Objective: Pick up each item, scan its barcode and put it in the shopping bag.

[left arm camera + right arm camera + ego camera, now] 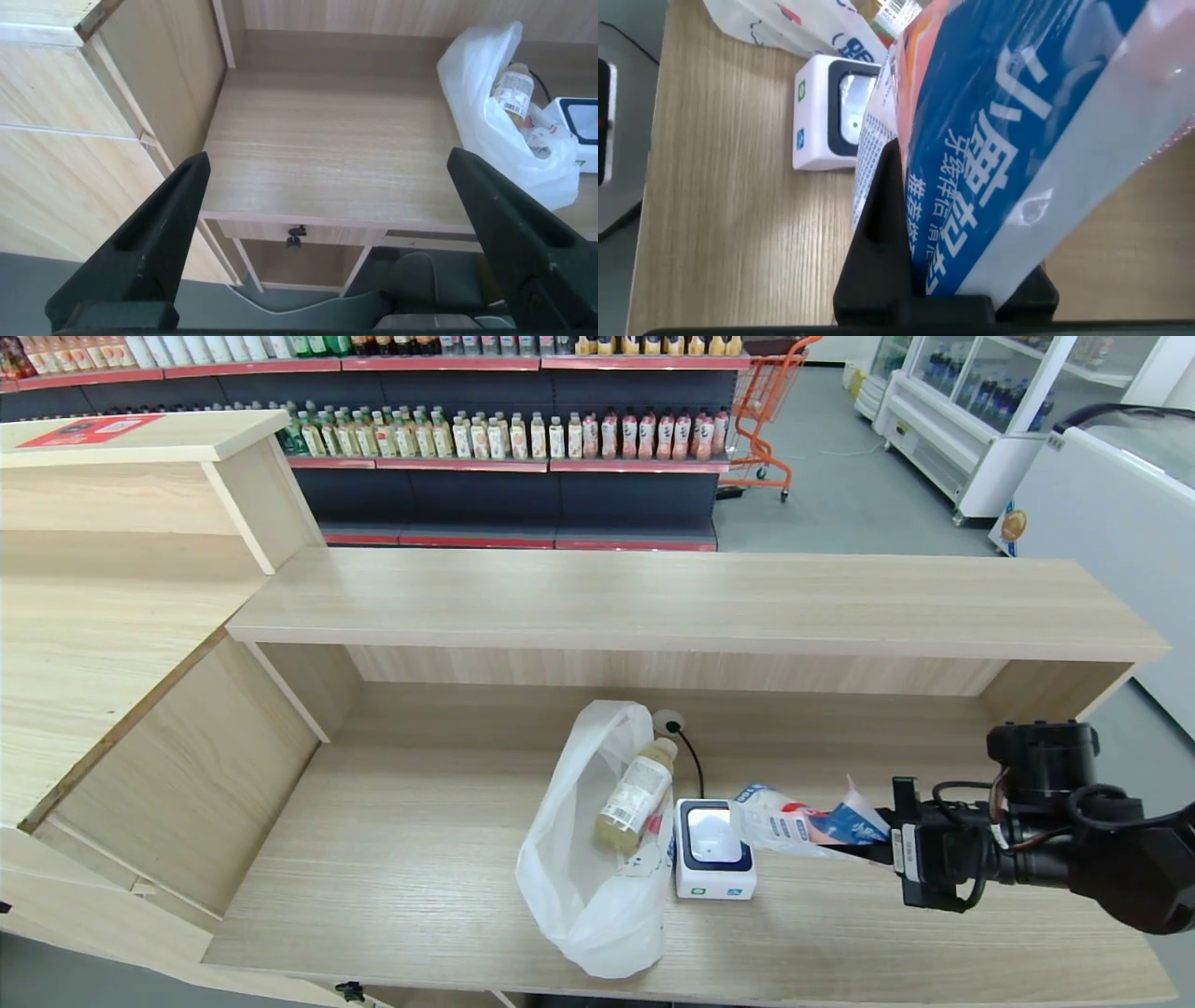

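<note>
My right gripper (873,835) is shut on a blue, white and orange dental floss packet (803,821), held flat just right of the white barcode scanner (714,849) with its free end over the scanner's window. Close up, the dental floss packet (1027,159) sits clamped between the dark fingers (878,233), with the scanner (829,114) beyond. A white plastic shopping bag (588,859) stands left of the scanner with a pale juice bottle (638,795) leaning in its mouth. My left gripper (327,233) hangs open off the counter's front edge, far from the shopping bag (505,112).
The scanner's black cable (693,756) runs back to a round grommet at the counter's rear. A raised wooden shelf (691,602) spans the back and a side wall closes the left. Bare counter (411,840) lies left of the bag.
</note>
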